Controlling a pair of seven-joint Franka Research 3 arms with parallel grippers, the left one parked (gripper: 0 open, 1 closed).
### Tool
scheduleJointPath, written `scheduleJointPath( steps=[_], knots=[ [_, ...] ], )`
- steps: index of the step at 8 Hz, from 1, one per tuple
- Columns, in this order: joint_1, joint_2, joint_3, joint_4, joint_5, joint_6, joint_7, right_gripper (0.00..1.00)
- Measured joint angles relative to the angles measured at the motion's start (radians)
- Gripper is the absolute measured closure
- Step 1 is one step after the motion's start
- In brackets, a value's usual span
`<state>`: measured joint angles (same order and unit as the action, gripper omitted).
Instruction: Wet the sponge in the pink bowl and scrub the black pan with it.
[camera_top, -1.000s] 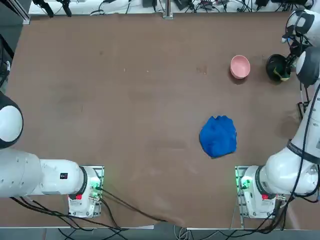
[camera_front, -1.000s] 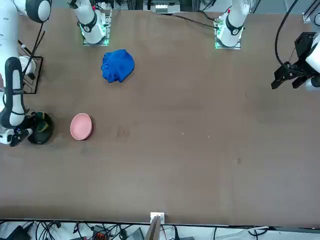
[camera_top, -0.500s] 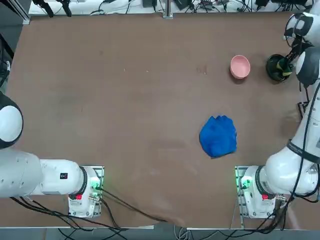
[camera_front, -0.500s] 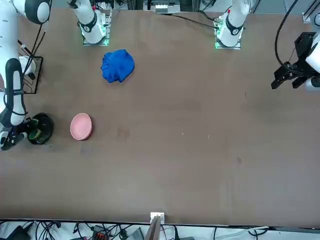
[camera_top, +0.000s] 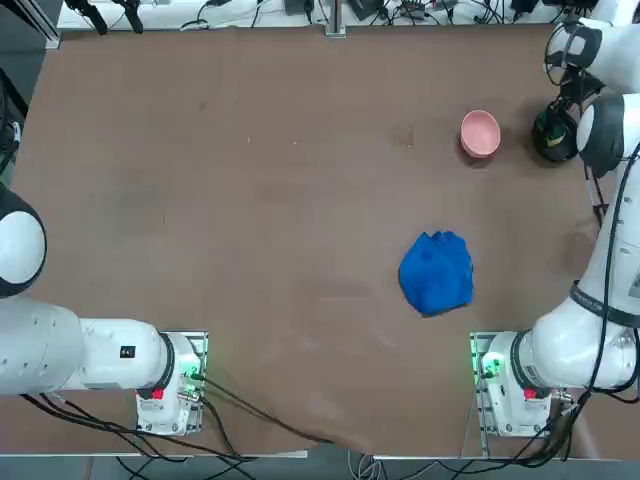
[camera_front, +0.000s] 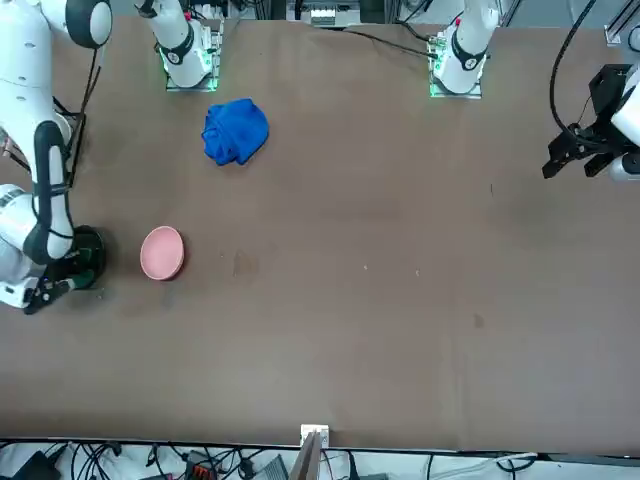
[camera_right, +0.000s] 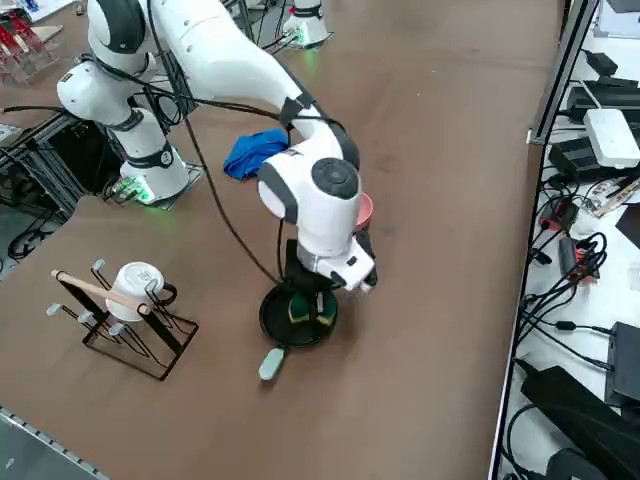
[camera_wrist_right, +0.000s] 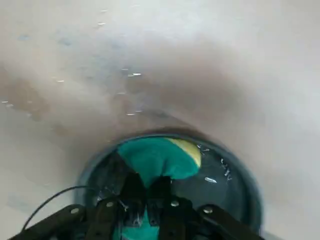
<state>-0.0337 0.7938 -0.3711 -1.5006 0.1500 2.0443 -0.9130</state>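
Observation:
The black pan (camera_right: 272, 322) sits near the table's right edge, its pale handle stub (camera_right: 270, 363) pointing outward. My right gripper (camera_wrist_right: 147, 186) reaches down into the pan and is shut on the green sponge (camera_wrist_right: 157, 159), whose yellow layer shows at one end. From the side, the sponge (camera_right: 306, 311) presses on the pan's floor under the gripper (camera_right: 311, 296). In the overhead view the arm covers part of the pan (camera_top: 545, 137). The pink bowl (camera_top: 480, 133) stands just left of the pan; across the table it appears as the bowl (camera_front: 161, 252) beside the pan (camera_front: 90, 243).
A crumpled blue cloth (camera_top: 437, 272) lies between the bowl and my right base. A wire rack holding a white mug (camera_right: 136, 284) stands on the table's right margin near the pan. Cables and devices lie beyond the table's far edge.
My right wrist has swung over the pan, dragging the sponge across its floor toward the table's far side. The pan, bowl and cloth have stayed put.

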Motion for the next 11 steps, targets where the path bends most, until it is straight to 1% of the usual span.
scheduleJointPath(
  steps=[2,4,6,9,11],
  knots=[
    [0.001,-0.014,-0.002,-0.026,0.005,-0.031,0.000,0.94],
    [-0.003,-0.049,-0.007,-0.088,0.005,-0.033,-0.017,0.94],
    [-0.044,-0.057,-0.012,-0.103,0.005,-0.025,-0.075,0.94],
    [-0.094,-0.055,-0.012,-0.096,-0.016,0.037,-0.110,0.94],
    [-0.105,-0.035,-0.011,-0.074,-0.019,0.108,-0.110,0.94]
  ],
)
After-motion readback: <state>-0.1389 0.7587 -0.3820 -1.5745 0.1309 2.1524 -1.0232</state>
